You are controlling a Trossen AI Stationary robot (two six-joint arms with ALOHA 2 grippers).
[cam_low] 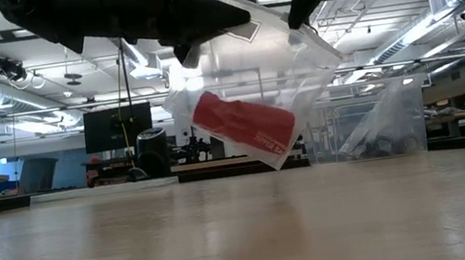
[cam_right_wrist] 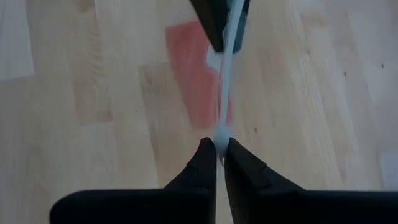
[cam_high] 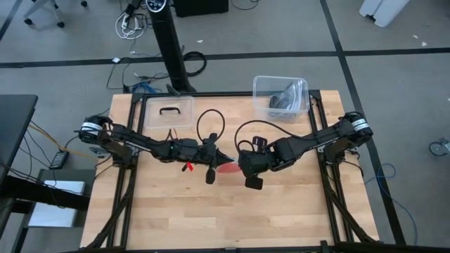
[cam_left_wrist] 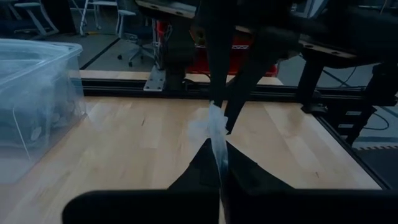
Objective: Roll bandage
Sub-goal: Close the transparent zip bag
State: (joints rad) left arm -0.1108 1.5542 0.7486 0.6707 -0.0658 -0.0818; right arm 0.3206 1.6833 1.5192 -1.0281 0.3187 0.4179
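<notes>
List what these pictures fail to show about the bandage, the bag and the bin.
- Bandage, low view: whether rolled or folded; the clear plastic bag veils it.
- Bandage, high view: partly covered by both grippers.
- Printing on its end, low view: too small.
- Bin contents, high view: dark, indistinct.

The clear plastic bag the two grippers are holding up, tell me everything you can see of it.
The clear plastic bag is thin, crinkly and see-through, hanging above the wooden table without touching it. Inside lies the bandage, a bright red stubby roll, tilted with its far end lower. The left gripper and the right gripper are each shut on the bag's top edge, pinching it from opposite sides at mid-table.
</notes>
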